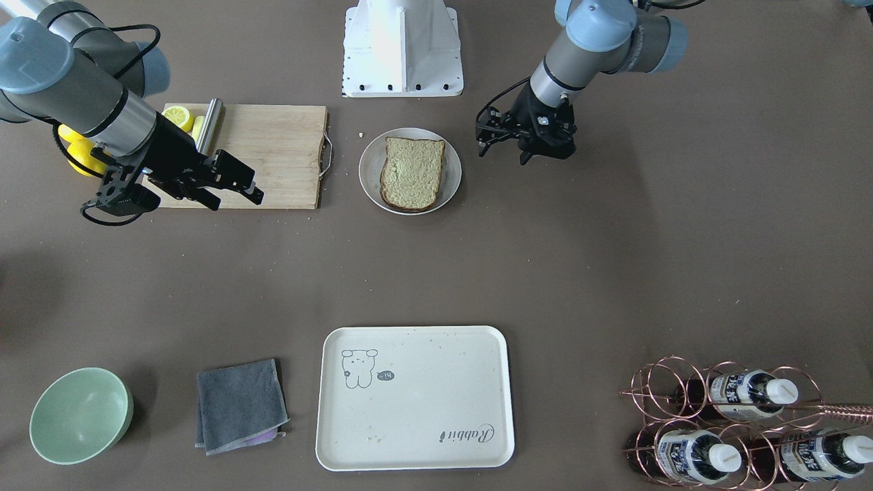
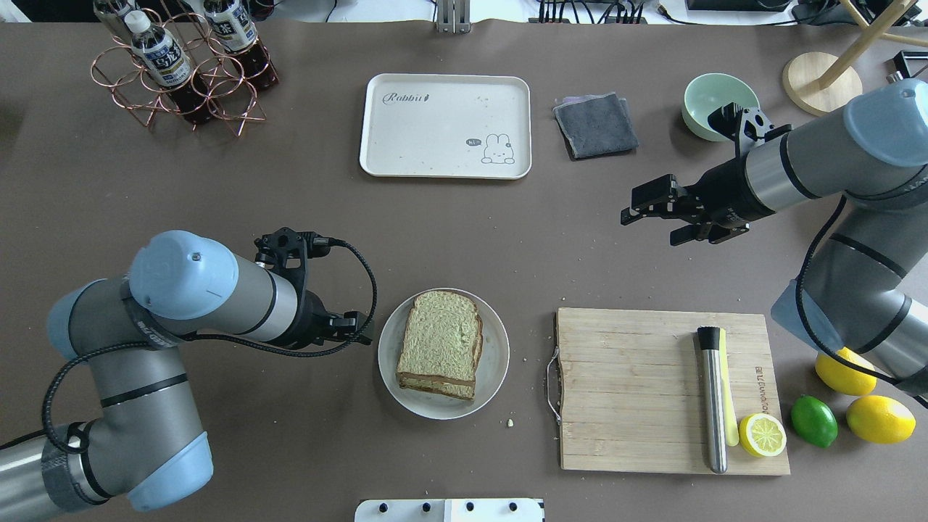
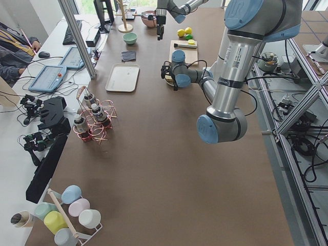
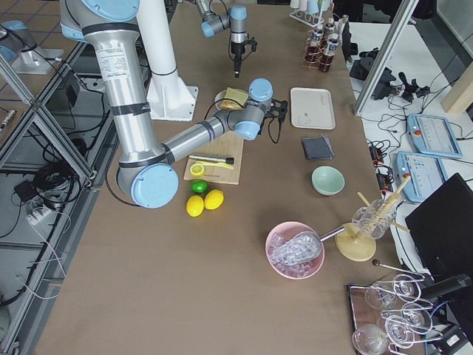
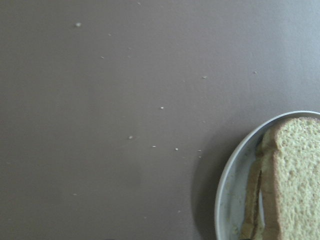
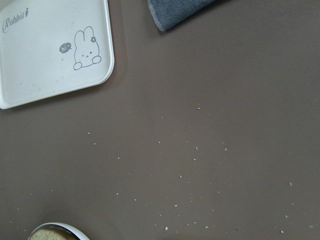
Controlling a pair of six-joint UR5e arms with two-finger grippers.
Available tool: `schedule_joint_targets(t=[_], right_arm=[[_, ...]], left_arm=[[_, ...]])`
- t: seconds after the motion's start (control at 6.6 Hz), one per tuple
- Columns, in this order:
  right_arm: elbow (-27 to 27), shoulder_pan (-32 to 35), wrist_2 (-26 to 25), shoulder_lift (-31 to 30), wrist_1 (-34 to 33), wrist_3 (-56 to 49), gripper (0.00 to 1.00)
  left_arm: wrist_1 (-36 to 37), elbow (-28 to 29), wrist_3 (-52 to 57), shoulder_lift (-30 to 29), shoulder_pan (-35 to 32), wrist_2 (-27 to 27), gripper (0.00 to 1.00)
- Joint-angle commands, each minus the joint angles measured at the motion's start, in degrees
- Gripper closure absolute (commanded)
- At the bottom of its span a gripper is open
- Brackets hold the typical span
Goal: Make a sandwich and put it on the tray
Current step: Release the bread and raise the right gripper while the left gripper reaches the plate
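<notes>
Greenish-tan sandwich (image 2: 440, 341) sits on plate (image 2: 497, 349); my left claw (image 1: 485, 140) beside it, spread apart, right claw (image 2: 649, 225) too. Grip both slices together, gently.

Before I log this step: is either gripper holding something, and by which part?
Nothing is held. The left gripper and right gripper are empty; the sandwich lies on the plate, apart from both.
</notes>
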Motion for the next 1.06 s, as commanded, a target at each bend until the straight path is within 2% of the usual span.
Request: schedule_joint_targets(t=[0.0, 0.3, 0.45, 0.91], right_arm=[[0.0, 0.7, 0.8, -1.4, 0.0, -1.3, 0.00], [-0.2, 0.6, 0.3, -1.8, 0.0, -1.3, 0.00], [-0.4, 0.6, 0.2, -1.8, 0.1, -1.4, 0.00], [-1.0, 0.5, -0.3, -1.9, 0.1, -1.4, 0.00]], left_arm=[[-0.7, 3.0, -0.4, -1.8, 1.1, 1.1, 0.34], [-6.7, 6.3, -1.6, -1.7, 2.0, 1.1, 0.37], [-6.9, 6.3, -1.8, -2.0, 2.1, 1.1, 0.37], [-6.9, 6.8, -3.4, -3.0, 3.6, 1.3, 0.46]])
